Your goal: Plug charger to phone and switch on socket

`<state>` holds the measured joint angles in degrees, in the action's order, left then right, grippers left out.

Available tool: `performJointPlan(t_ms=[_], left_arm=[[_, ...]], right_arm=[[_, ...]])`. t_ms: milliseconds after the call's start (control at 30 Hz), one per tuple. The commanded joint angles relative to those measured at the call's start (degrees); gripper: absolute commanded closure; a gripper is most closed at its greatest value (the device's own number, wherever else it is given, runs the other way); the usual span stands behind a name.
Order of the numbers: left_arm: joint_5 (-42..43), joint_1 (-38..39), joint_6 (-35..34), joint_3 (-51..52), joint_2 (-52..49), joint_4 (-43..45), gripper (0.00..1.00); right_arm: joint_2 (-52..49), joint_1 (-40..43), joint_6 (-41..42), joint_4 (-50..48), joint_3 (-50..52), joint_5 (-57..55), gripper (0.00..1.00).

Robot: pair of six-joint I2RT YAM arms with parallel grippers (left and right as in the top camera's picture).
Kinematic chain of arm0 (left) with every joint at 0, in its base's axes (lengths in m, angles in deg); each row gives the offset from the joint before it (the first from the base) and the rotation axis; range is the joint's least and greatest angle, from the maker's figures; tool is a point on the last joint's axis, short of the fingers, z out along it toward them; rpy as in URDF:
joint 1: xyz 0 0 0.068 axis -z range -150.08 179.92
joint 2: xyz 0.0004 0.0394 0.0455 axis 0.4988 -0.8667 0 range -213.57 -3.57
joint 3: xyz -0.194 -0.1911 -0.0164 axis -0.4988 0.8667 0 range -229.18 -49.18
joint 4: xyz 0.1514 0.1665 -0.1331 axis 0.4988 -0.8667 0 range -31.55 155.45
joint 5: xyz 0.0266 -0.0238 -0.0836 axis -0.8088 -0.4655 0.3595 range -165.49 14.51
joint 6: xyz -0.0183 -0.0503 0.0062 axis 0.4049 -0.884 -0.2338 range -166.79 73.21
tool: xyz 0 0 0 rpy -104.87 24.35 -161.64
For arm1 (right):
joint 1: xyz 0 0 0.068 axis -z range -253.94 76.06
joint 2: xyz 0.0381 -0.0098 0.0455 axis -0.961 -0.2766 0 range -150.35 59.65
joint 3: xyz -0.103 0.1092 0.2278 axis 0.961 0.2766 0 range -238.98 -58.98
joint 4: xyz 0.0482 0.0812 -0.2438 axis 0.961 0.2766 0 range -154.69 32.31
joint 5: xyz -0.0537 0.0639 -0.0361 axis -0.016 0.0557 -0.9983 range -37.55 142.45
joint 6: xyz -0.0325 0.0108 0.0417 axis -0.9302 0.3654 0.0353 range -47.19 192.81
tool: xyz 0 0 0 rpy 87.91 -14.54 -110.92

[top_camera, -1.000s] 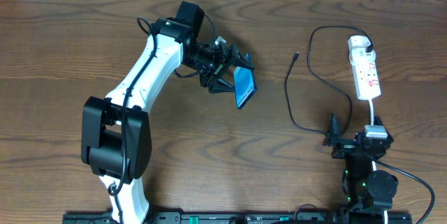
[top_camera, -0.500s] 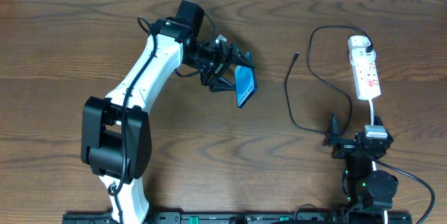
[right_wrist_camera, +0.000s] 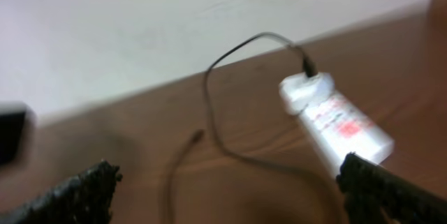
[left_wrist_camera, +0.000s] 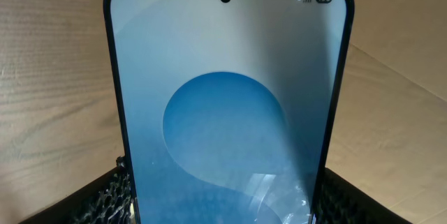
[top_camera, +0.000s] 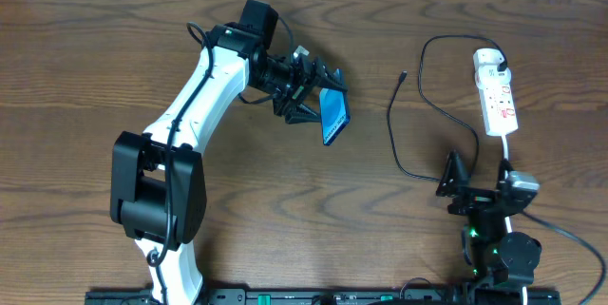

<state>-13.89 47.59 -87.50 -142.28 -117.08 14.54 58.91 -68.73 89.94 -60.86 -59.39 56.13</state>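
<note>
In left pincer (top_camera: pixel 320 101): phone (top_camera: pixel 332 120), gripped by long edges; right pincer (top_camera: pixel 480 186) wide open, nr charger (top_camera: pixel 389 124), socket (top_camera: pixel 496 91) just beyond.

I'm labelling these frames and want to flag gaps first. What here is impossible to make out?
- The phone, its charging port: left wrist view, cut off by the lower edge; overhead, too small.
- The socket, its switch positions: overhead, too small; right wrist view, blurred.
- The charger, the shape of its plug tip: overhead, too small; right wrist view, blurred.
</note>
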Motion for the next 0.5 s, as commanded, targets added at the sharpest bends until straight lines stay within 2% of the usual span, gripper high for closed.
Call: performJointPlan(t_ms=[0, 67, 133, 467], left_arm=[[2.91, -0.26, -0.98, 0.09, 1.66, 0.52, 0.29], [2.91, -0.24, -1.42, 0.09, 1.66, 0.5, 0.29], [2.91, -0.24, -1.55, 0.09, 1.66, 0.5, 0.29], [2.91, -0.24, -1.57, 0.09, 1.66, 0.52, 0.29]], right_arm=[[0.13, -0.39, 30.69, 0.09, 0.09, 1.42, 0.01], [0.13, -0.39, 38.93, 0.09, 0.09, 1.4, 0.01], [0.13, -0.39, 43.45, 0.07, 0.09, 1.38, 0.01], [0.13, -0.39, 45.0, 0.04, 0.09, 1.4, 0.01]])
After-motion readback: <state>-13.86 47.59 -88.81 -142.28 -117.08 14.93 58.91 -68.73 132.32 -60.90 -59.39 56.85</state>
